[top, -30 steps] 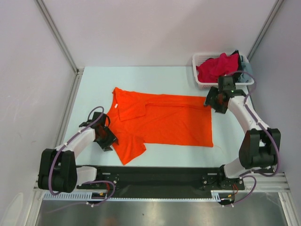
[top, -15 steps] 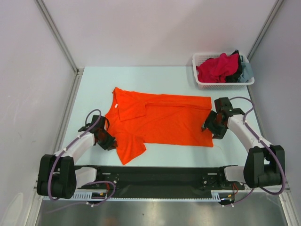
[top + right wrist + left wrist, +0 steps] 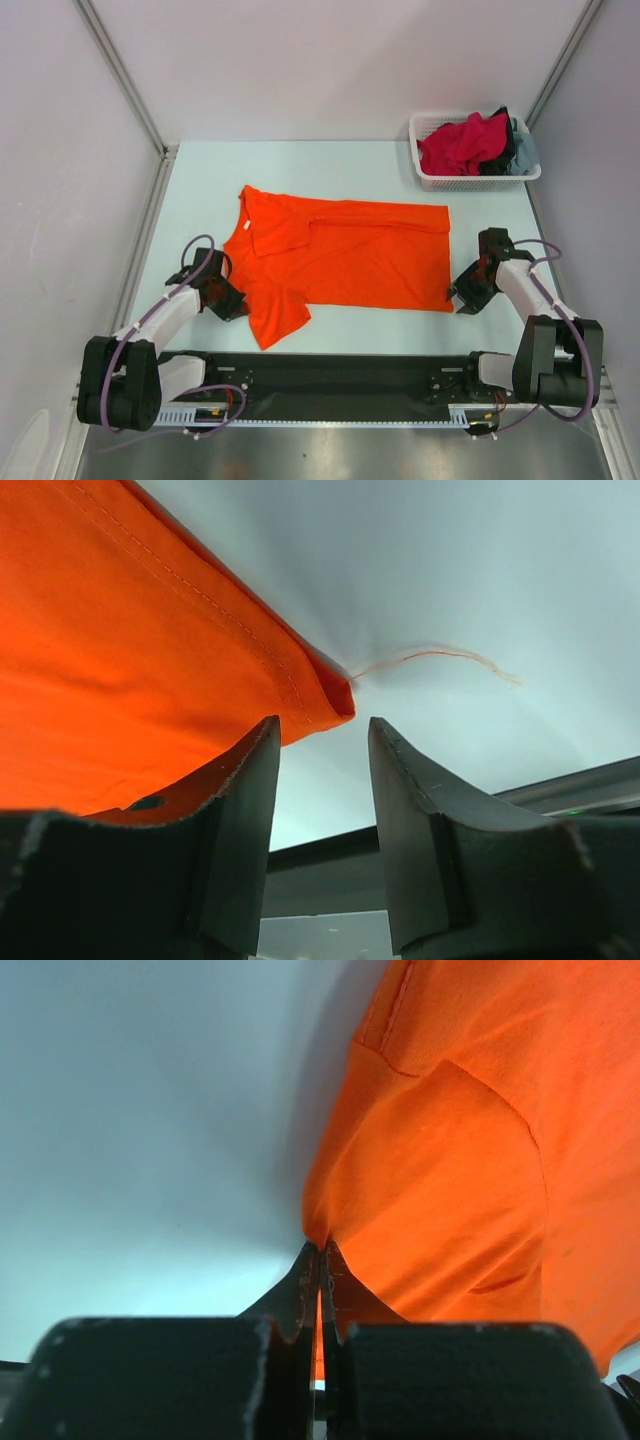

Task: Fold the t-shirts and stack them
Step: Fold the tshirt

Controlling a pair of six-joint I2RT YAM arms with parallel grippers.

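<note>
A bright orange t-shirt (image 3: 340, 262) lies spread flat on the table, with one sleeve folded over its top left. My left gripper (image 3: 232, 303) is at its near left side, beside the lower sleeve. In the left wrist view this gripper (image 3: 321, 1247) is shut on a pinched edge of the orange cloth (image 3: 450, 1160). My right gripper (image 3: 466, 297) sits low at the shirt's near right corner. In the right wrist view it (image 3: 322, 725) is open, and the hemmed corner (image 3: 335, 695) lies just ahead of its fingertips, not between them. A loose orange thread (image 3: 440, 656) trails off that corner.
A white mesh basket (image 3: 430, 178) stands at the back right. It holds a crimson-pink shirt (image 3: 465, 143), a black one (image 3: 505, 150) and a grey-blue one (image 3: 524, 155). The black rail (image 3: 330, 375) with the arm bases runs along the near edge.
My left gripper has shut on the shirt's edge. My right arm has come down from the shirt's far right corner to its near right corner, its jaws narrowing.
</note>
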